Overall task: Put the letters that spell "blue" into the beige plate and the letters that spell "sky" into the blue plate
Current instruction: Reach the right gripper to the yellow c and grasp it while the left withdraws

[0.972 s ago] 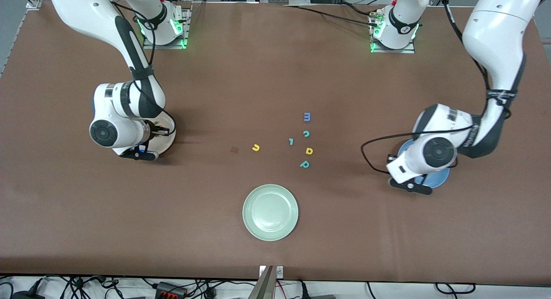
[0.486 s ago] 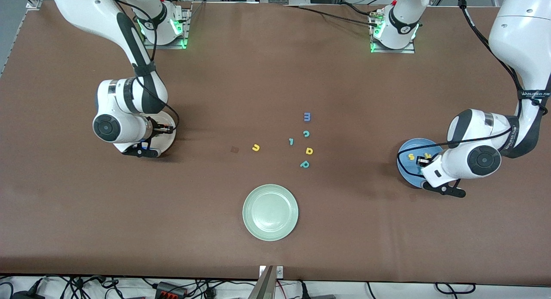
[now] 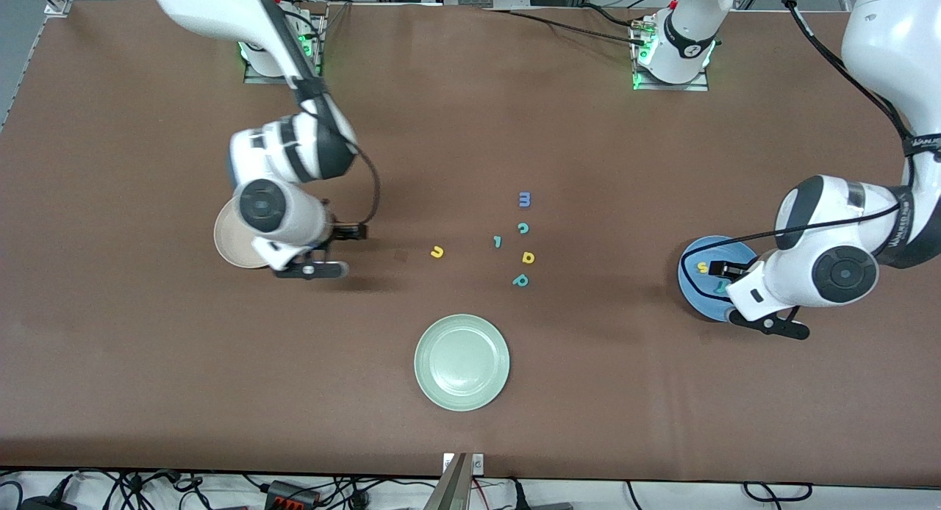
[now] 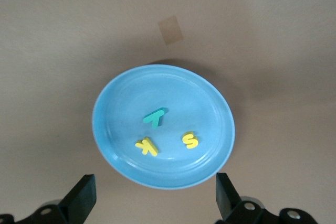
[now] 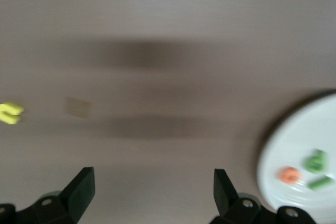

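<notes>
The blue plate (image 4: 210,93) (image 3: 695,289) holds a teal y (image 4: 155,117), a yellow k (image 4: 147,146) and a yellow s (image 4: 190,140) (image 3: 703,267). My left gripper (image 4: 155,201) (image 3: 768,324) hangs open and empty by that plate's rim. The beige plate (image 5: 294,145) (image 3: 229,242) holds an orange e (image 5: 288,174), a green b (image 5: 315,161) and a green bar (image 5: 320,183). A yellow u (image 3: 437,252) (image 5: 10,113) lies on the table. My right gripper (image 5: 153,190) (image 3: 309,270) is open and empty over bare table between the beige plate and the u.
A pale green plate (image 3: 462,361) sits nearest the front camera. Loose letters lie mid-table: blue m (image 3: 524,199), teal c (image 3: 523,228), a small teal bar (image 3: 498,241), yellow d (image 3: 528,257), teal p (image 3: 520,280). A tan patch (image 3: 401,255) marks the cloth.
Both grippers have opened. The right arm swung off the beige plate toward the table's middle. The left arm drew back off the blue plate toward its own end.
</notes>
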`<action>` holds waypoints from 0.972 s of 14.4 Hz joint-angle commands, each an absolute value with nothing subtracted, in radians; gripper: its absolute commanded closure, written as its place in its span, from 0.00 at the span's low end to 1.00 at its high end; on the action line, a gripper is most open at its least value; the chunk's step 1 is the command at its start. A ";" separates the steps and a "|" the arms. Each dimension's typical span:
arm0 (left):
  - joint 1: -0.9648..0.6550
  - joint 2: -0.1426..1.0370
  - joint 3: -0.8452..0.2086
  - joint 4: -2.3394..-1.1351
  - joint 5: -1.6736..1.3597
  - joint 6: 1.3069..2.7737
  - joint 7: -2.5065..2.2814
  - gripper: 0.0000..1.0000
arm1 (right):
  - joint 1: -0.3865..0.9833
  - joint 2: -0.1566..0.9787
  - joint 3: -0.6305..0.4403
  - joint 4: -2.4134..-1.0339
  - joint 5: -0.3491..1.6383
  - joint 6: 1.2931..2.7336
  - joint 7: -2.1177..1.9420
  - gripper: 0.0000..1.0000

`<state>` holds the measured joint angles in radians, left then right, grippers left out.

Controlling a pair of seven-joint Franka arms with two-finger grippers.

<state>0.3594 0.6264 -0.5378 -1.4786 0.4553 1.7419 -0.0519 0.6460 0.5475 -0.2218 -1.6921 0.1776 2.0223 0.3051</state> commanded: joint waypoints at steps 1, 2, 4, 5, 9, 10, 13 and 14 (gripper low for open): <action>0.356 0.626 -0.578 -1.361 0.456 1.654 -0.046 0.00 | 0.728 0.659 -0.233 -1.592 0.215 2.071 0.415 0.00; 0.357 0.623 -0.595 -1.323 0.456 1.632 -0.046 0.00 | 0.748 0.675 -0.233 -1.592 0.224 2.104 0.490 0.00; 0.354 0.618 -0.626 -1.249 0.460 1.550 -0.049 0.00 | 0.767 0.699 -0.233 -1.592 0.259 2.172 0.659 0.00; 0.351 0.618 -0.640 -1.217 0.462 1.504 -0.049 0.00 | 0.779 0.712 -0.233 -1.592 0.300 2.215 0.775 0.00; 0.354 0.569 -0.644 -1.147 0.430 1.453 -0.040 0.00 | 0.856 0.752 -0.233 -1.592 0.314 2.313 1.020 0.00; 0.359 0.551 -0.646 -1.147 0.399 1.444 -0.041 0.00 | 0.870 0.761 -0.233 -1.592 0.319 2.333 1.034 0.00; 0.354 0.473 -0.595 -1.157 0.328 1.407 -0.040 0.00 | 0.871 0.779 -0.233 -1.592 0.318 2.381 1.052 0.05; 0.344 0.428 -0.548 -1.169 0.281 1.405 -0.041 0.00 | 0.871 0.785 -0.233 -1.592 0.316 2.387 1.051 0.13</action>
<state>0.3578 0.5136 -0.6190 -1.1456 0.3517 1.4254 -0.0519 0.8684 0.7637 -0.2230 -1.6133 0.2984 2.3725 1.0401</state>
